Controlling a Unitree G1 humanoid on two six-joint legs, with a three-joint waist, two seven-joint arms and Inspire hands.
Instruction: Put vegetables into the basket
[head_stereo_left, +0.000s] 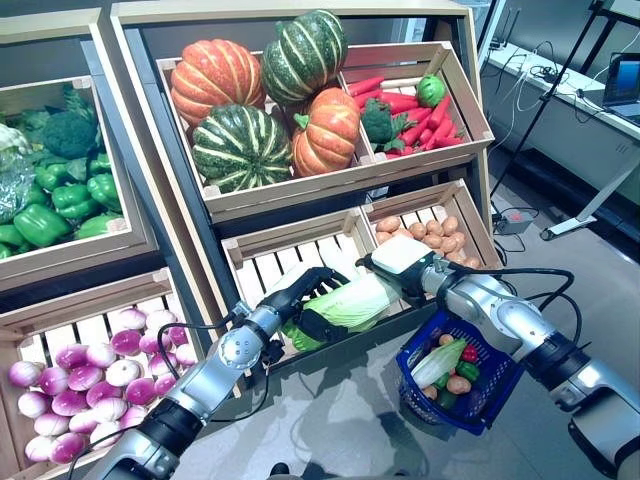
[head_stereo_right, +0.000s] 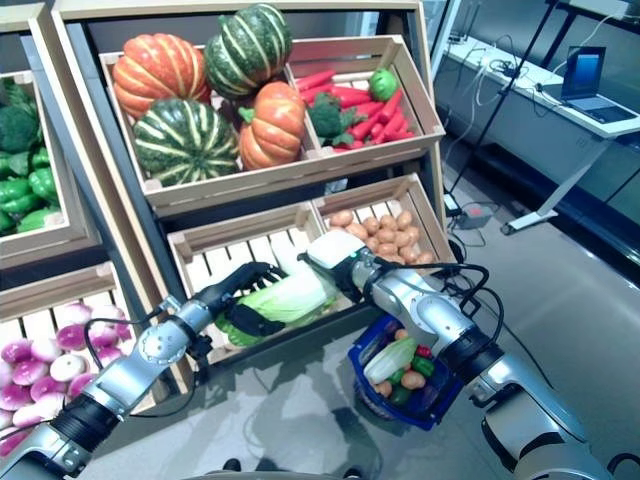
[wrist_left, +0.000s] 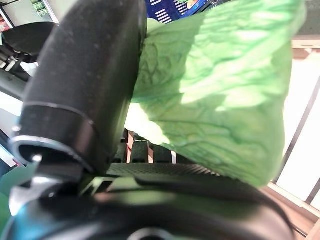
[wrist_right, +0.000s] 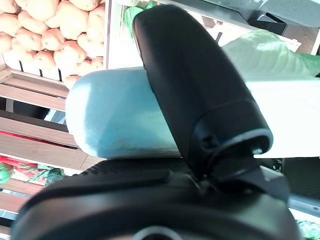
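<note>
Because the cabbage (head_stereo_left: 352, 303) is long, both hands are at it over the crate (head_stereo_left: 262, 262): left hand (head_stereo_left: 305, 300) curls around its leafy end, right hand (head_stereo_left: 402, 262) is open around the stalk end, above the basket (head_stereo_left: 495, 392) hanging from the right forearm.

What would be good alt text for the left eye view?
A robot's left hand holds a napa cabbage, the right hand open around it, before wooden vegetable crates; a blue basket of vegetables hangs from the right arm.
</note>
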